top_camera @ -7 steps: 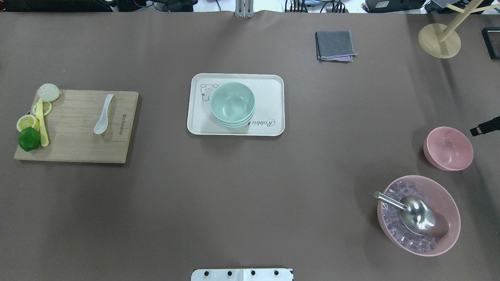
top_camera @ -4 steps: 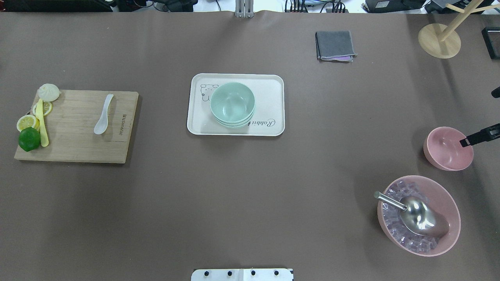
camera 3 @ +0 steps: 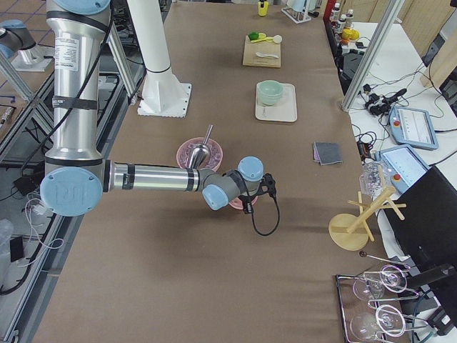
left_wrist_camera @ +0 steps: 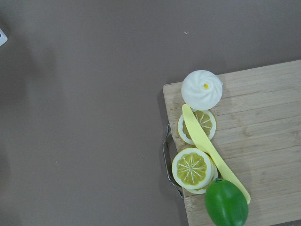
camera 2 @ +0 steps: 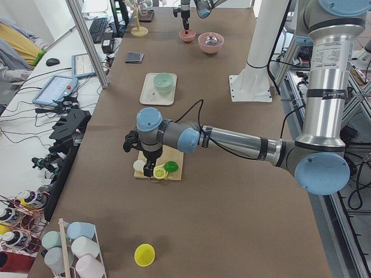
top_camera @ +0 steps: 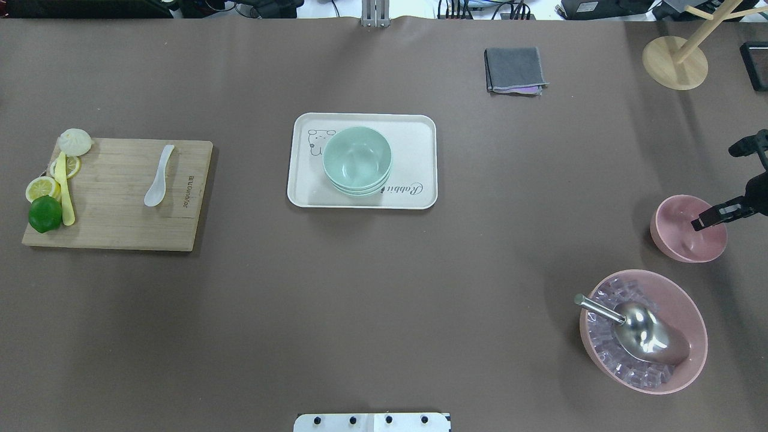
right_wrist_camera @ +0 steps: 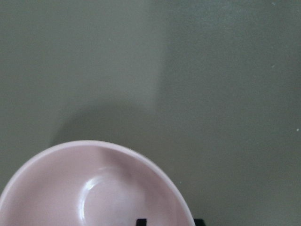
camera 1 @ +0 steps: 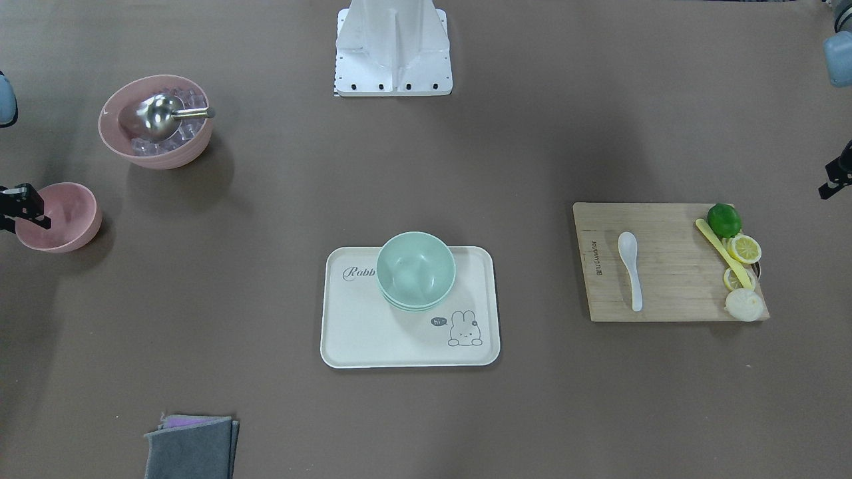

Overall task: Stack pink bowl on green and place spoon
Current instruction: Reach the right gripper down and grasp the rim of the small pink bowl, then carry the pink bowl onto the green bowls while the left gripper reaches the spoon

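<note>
**A:** Where's the pink bowl (top_camera: pixel 684 237), and is your grip right?

**B:** It's at the table's three o'clock. Your right gripper (right_wrist_camera: pixel 170 221) is partly open and hovers above the rim at the bowl's three o'clock. Sink lower before you pinch, because that thin, smooth, curved wall could slip.

**A:** And the rest?

**B:** The glossy green bowls (top_camera: pixel 357 159) sit nested on the tray (top_camera: pixel 420 129) at centre. The white spoon (top_camera: pixel 159 177) lies on the wooden board (top_camera: pixel 120 222) at nine o'clock. I can't tell how the left gripper (camera 1: pixel 835 181) is set.

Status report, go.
Right gripper open over pink bowl rim, no grasp yet. Left gripper by cutting board, state unclear. Spoon on board; green bowls unobstructed.
</note>
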